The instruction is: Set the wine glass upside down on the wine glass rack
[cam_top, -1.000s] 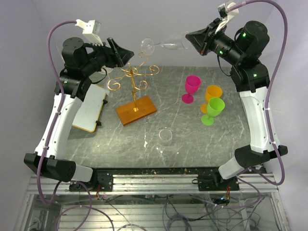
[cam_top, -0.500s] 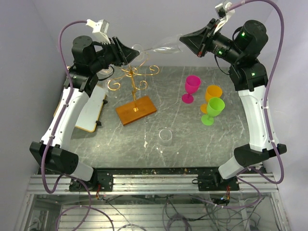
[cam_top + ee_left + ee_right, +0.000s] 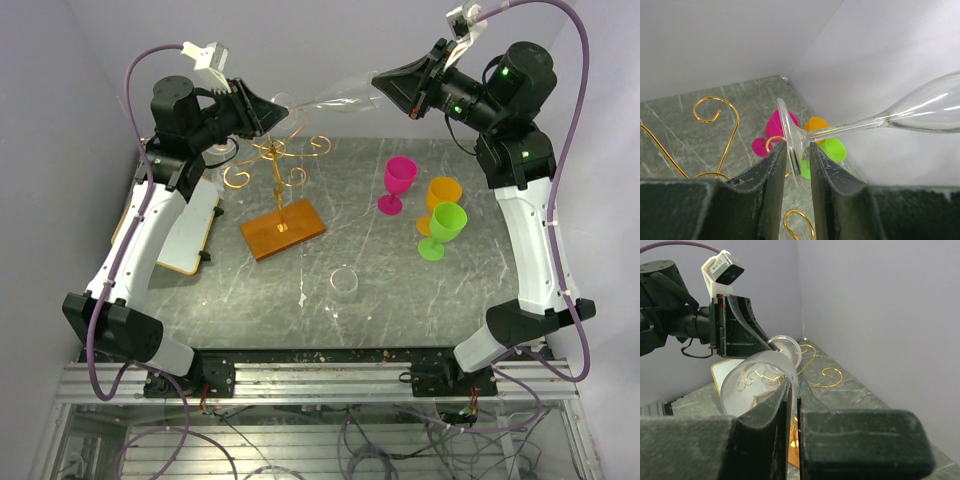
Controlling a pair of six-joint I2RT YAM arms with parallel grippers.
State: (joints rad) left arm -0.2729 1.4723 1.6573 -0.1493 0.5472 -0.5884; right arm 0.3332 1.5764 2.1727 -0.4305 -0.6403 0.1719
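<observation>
The clear wine glass [image 3: 335, 97] hangs on its side in the air above the gold wire wine glass rack [image 3: 283, 228]. My right gripper [image 3: 378, 82] is shut on the bowl's rim [image 3: 755, 375], one finger inside and one outside. My left gripper [image 3: 268, 108] straddles the foot [image 3: 790, 135] at the other end. In the left wrist view the disc stands edge-on between the fingers. It lies against the left pad [image 3: 777, 160] and a thin gap shows by the right pad [image 3: 817, 160]. The stem [image 3: 850, 125] runs off to the right. The rack's scroll arms [image 3: 715, 107] lie just below.
Pink [image 3: 398, 180], orange [image 3: 443, 192] and green [image 3: 445, 225] plastic goblets stand at the right. A small clear cup [image 3: 344, 284] sits near the middle front. A white rounded board [image 3: 187, 225] lies at the left, beside the left arm.
My left arm reached in to the glass's foot, and its jaws narrowed around it. The right gripper shifted the glass slightly left, still holding the rim.
</observation>
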